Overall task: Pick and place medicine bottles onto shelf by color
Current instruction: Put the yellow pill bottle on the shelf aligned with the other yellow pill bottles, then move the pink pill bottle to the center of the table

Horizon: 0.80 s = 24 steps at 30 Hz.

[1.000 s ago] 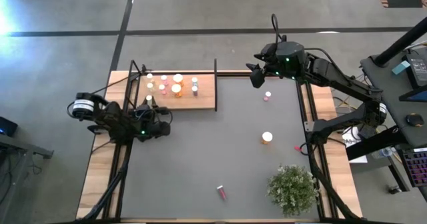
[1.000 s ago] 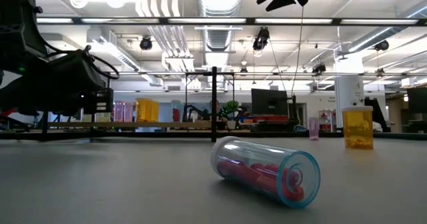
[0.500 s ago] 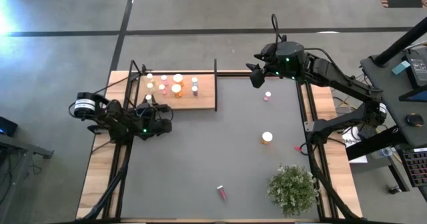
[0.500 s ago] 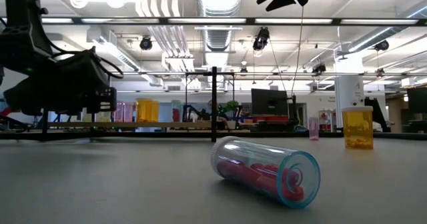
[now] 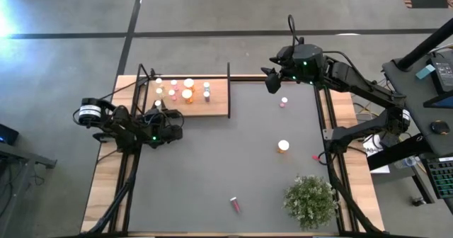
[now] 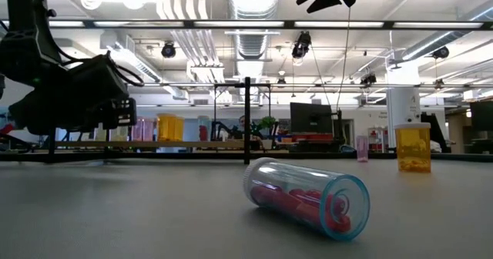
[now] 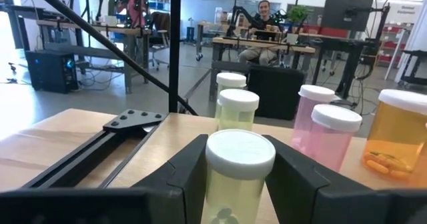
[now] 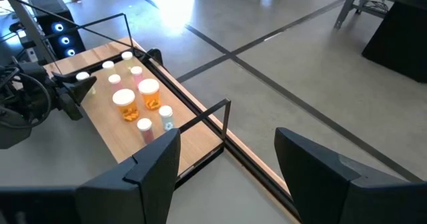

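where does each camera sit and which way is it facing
High: above the table, straight down; both arms, shelf, plant.
Low: at tabletop height, level into the room; lying red bottle, left end effector.
Left wrist: on the left arm, facing the shelf; fingers shut on yellow bottle.
Right wrist: on the right arm, looking down at the shelf; open fingers.
Both wrist views show the shelf's bottles.

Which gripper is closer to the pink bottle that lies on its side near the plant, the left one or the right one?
The left gripper, though not by much: it is beside the shelf, across the table from the lying pink bottle. The right gripper hangs at the table's far edge, farther away.
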Available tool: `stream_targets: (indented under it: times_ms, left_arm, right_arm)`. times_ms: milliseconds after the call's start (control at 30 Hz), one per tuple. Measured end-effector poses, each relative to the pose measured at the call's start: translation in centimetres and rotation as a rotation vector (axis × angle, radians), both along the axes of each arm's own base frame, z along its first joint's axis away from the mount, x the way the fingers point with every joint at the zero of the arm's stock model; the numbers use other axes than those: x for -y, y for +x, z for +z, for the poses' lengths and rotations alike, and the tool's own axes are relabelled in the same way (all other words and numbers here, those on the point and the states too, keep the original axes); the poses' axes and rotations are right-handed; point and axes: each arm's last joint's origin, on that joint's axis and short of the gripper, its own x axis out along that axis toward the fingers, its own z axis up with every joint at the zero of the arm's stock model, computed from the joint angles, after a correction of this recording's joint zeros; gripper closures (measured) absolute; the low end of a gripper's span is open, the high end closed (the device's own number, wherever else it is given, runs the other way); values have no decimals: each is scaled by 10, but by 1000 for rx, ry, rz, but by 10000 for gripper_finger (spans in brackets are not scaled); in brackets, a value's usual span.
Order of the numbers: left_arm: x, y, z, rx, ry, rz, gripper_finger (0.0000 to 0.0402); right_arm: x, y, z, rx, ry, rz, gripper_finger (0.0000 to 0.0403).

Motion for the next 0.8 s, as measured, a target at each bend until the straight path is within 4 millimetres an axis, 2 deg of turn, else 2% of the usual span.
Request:
stream_targets:
  times_ms: [133, 367, 533, 800]
  left_arm:
    - [0, 1, 1, 25, 4, 0, 277]
    - [0, 2, 2, 34, 6, 2, 243]
    - [0, 2, 5, 49, 8, 2, 240]
    - [-1, 3, 24, 53, 11, 3, 240]
  right_arm:
    - [0, 0, 0, 0, 0, 0, 170]
    - [0, 0, 0, 1, 0, -1, 170]
    - [0, 0, 0, 0, 0, -1, 170]
    - [0, 0, 0, 1, 0, 0, 170]
